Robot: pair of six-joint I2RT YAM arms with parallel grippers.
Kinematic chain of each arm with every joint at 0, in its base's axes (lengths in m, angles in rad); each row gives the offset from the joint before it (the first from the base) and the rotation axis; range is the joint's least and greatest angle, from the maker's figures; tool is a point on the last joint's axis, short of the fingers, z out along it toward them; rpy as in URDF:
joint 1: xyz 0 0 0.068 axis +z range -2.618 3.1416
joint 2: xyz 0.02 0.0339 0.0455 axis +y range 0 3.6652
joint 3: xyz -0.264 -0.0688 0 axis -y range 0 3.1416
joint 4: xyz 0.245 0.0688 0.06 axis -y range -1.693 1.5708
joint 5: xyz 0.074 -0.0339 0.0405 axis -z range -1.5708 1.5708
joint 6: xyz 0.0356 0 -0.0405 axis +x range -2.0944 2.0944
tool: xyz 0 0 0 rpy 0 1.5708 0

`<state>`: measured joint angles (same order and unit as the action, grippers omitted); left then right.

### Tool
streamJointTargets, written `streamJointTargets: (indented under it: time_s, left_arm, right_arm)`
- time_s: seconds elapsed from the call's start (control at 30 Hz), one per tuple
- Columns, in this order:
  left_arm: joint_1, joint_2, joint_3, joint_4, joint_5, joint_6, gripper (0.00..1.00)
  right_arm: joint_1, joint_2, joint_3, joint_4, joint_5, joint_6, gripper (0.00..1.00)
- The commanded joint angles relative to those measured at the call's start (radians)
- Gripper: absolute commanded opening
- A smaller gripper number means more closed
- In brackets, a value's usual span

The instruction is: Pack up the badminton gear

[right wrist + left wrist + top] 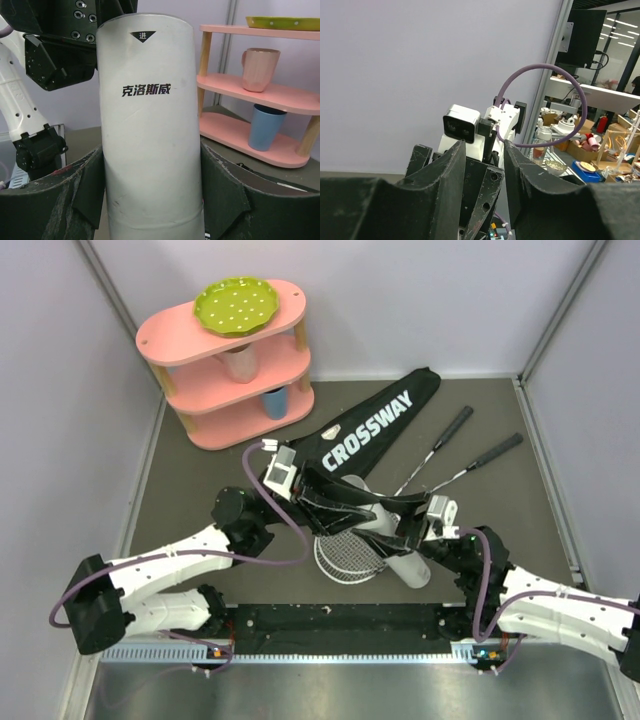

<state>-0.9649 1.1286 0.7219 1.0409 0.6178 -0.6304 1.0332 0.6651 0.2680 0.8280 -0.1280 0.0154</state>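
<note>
Just right of centre in the top view, the left gripper (484, 150) stands open and empty. Beside it, the right gripper (151, 159) clamps the tube (147, 100), by the rackets (343, 558). The bag (372, 425) lies above.

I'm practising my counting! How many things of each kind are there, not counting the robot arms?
rackets: 2
tube: 1
bag: 1
shelf: 1
plate: 1
cups: 2
Total: 8
</note>
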Motion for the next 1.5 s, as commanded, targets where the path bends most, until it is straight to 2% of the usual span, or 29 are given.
streamJointTargets:
  time_s: [0.0,0.07,0.1,0.17,0.2,0.3,0.47,0.67,0.9,1.0,1.03,1.07,1.13,1.17,1.27,1.3,1.4,1.47]
  left_arm:
    - [-0.038,0.102,-0.067,-0.366,0.148,-0.035,0.42]
    - [-0.031,0.047,-0.029,-0.492,0.125,-0.011,0.46]
    - [-0.026,0.027,0.038,-0.566,0.111,0.000,0.49]
    - [-0.011,-0.015,0.123,-0.700,0.059,0.041,0.57]
    - [-0.005,-0.053,0.195,-0.805,0.039,0.050,0.82]
    - [0.032,-0.122,0.304,-0.896,0.025,0.046,0.98]
    - [0.129,-0.164,0.386,-0.979,0.027,0.006,0.97]
    - [0.138,-0.176,0.314,-0.950,-0.023,-0.028,0.97]
    - [0.140,-0.135,0.222,-0.878,-0.001,-0.054,0.96]
    - [0.138,-0.188,0.191,-0.900,-0.091,-0.020,0.98]
    - [0.138,-0.229,0.191,-0.933,-0.143,-0.002,0.98]
    - [0.138,-0.252,0.183,-0.988,-0.262,0.012,0.98]
    - [0.138,-0.315,0.160,-1.025,-0.395,0.035,0.98]
    - [0.138,-0.329,0.121,-1.026,-0.467,0.032,0.98]
    - [0.140,-0.334,0.013,-0.891,-0.439,0.003,0.98]
    - [0.137,-0.320,-0.002,-0.816,-0.379,-0.023,0.98]
    - [0.098,-0.225,-0.009,-0.737,-0.310,-0.034,0.98]
    - [0.037,-0.158,0.016,-0.684,-0.312,-0.019,0.98]
  right_arm:
    - [0.011,-0.061,0.073,0.231,0.011,0.034,0.03]
    - [0.011,-0.091,0.086,0.150,-0.008,-0.011,0.03]
    - [0.011,-0.105,0.086,0.064,-0.016,-0.052,0.03]
    - [0.011,-0.151,0.073,-0.002,-0.030,-0.124,0.03]
    - [0.011,-0.165,0.070,-0.041,-0.032,-0.149,0.03]
    - [0.011,-0.222,0.063,-0.174,-0.035,-0.221,0.03]
    - [0.011,-0.307,0.059,-0.289,-0.030,-0.269,0.02]
    - [0.011,-0.328,0.079,-0.334,-0.022,-0.281,0.02]
    - [0.011,-0.300,0.079,-0.262,-0.013,-0.240,0.03]
    - [0.011,-0.282,0.099,-0.265,0.104,-0.160,0.03]
    - [0.011,-0.268,0.123,-0.283,0.263,-0.125,0.03]
    - [0.011,-0.260,0.140,-0.306,0.345,-0.085,0.03]
    - [0.011,-0.239,0.187,-0.349,0.526,0.015,0.03]
    - [0.011,-0.227,0.212,-0.366,0.566,0.038,0.03]
    - [0.011,-0.144,0.336,-0.455,0.695,0.110,0.03]
    - [0.011,-0.122,0.397,-0.476,0.714,0.160,0.02]
    - [0.011,-0.038,0.502,-0.553,0.772,0.269,0.00]
    - [0.011,0.014,0.552,-0.608,0.771,0.288,0.00]
